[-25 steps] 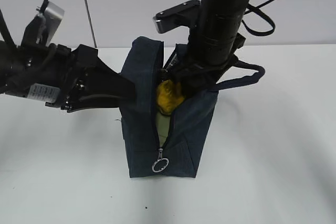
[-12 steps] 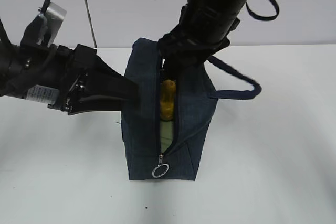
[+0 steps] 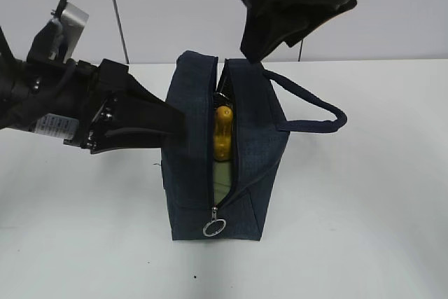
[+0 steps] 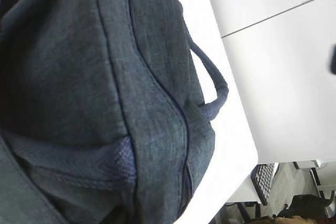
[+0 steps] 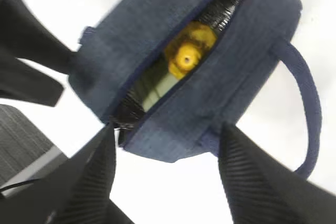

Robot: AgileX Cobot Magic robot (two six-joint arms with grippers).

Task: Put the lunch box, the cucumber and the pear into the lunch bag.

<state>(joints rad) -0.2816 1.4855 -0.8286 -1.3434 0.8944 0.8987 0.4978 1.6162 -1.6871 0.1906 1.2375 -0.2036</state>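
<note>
Lunch bag (image 3: 189, 166): standing upright on the white table (image 3: 364, 229), zipper gaping open.
Room: a pale wall is running behind the table.
Contents: pear (image 3: 223, 134) sitting neck-up inside, pale green lid (image 3: 220, 171) showing beneath.
Left gripper (image 3: 168, 125): part open at the bag's left wall.
Right gripper (image 5: 163, 182): hanging above, fingers (image 5: 247, 182) spread, empty.

Ext cam front, slanted down; wrist cams close; all share lunch bag (image 3: 227, 152).
</note>
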